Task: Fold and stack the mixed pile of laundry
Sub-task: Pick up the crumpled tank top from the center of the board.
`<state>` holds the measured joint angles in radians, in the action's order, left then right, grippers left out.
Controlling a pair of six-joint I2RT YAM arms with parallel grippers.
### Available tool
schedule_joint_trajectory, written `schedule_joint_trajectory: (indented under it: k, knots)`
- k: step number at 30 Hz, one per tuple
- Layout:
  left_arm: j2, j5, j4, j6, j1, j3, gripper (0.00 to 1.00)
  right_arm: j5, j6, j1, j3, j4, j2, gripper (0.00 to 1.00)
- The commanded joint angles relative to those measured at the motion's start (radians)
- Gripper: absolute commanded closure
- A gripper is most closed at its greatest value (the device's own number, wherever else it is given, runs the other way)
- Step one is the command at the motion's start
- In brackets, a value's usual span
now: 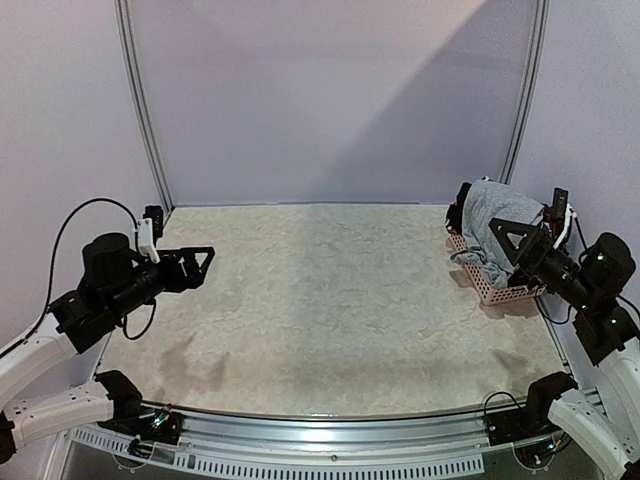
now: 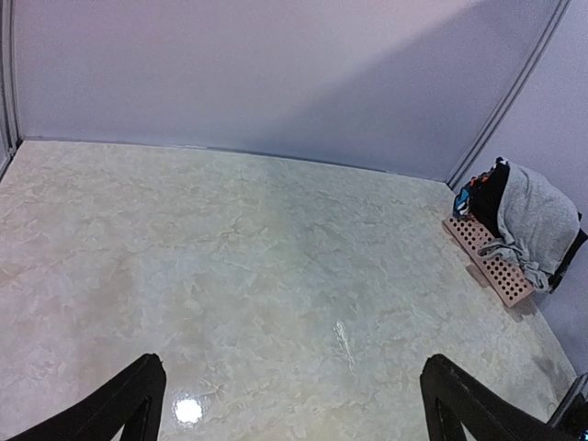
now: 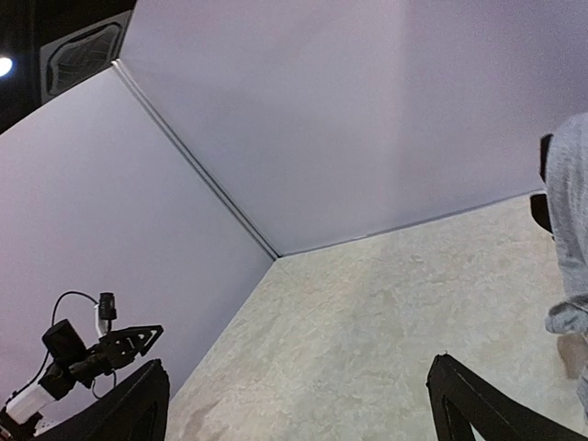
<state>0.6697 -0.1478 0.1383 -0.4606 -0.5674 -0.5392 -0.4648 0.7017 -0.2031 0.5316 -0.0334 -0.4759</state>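
The laundry pile (image 1: 492, 212) is being shown heaped in a pink perforated basket (image 1: 505, 290) at the worktop's (image 1: 330, 300) far right corner, with soft grey cloth draped over black. Small blue and red scraps at its far end are being shown in the left wrist view. In the top view the basket is being partly hidden by the right pincer (image 1: 478, 242), which is being held wide and empty. The left pincer (image 1: 205, 265) is likewise being held wide and empty over the left edge. Light is being reflected off the pale, marbled worktop.
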Motion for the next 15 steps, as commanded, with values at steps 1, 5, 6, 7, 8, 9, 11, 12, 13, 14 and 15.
schedule_joint_trajectory:
  k: [1,5,6,7,8,9,11,12,13,14,15]
  knots:
    - [-0.068,-0.039,0.132,-0.045,-0.019,0.018,0.01,0.174,0.021,-0.005,0.019,0.186,0.036,0.01]
    - [-0.116,-0.071,0.224,-0.059,-0.021,0.029,0.01,0.234,0.029,-0.006,-0.006,0.285,0.107,0.01]
    - [-0.123,-0.080,0.244,-0.063,-0.022,0.033,0.01,0.237,0.027,-0.005,-0.006,0.307,0.123,0.01]
    - [-0.130,-0.087,0.259,-0.068,-0.022,0.040,0.01,0.238,0.028,-0.006,-0.004,0.333,0.128,0.01]
    - [-0.136,-0.091,0.266,-0.071,-0.023,0.049,0.01,0.236,0.026,-0.006,0.003,0.357,0.132,0.01]
    - [-0.143,-0.092,0.271,-0.076,-0.024,0.060,0.01,0.238,0.025,-0.006,0.012,0.386,0.130,0.01]
    - [-0.155,-0.093,0.277,-0.084,-0.027,0.080,0.02,0.247,0.014,-0.005,0.050,0.463,0.111,0.01]
    - [-0.160,-0.094,0.280,-0.088,-0.028,0.089,0.02,0.262,0.001,-0.005,0.073,0.506,0.095,0.01]
    - [-0.165,-0.093,0.283,-0.092,-0.030,0.097,0.02,0.282,-0.008,-0.005,0.097,0.550,0.083,0.01]
    - [-0.170,-0.093,0.288,-0.093,-0.033,0.102,0.03,0.302,-0.026,-0.005,0.115,0.580,0.061,0.01]
    - [-0.176,-0.093,0.296,-0.093,-0.035,0.106,0.04,0.320,-0.035,-0.006,0.135,0.609,0.044,0.01]
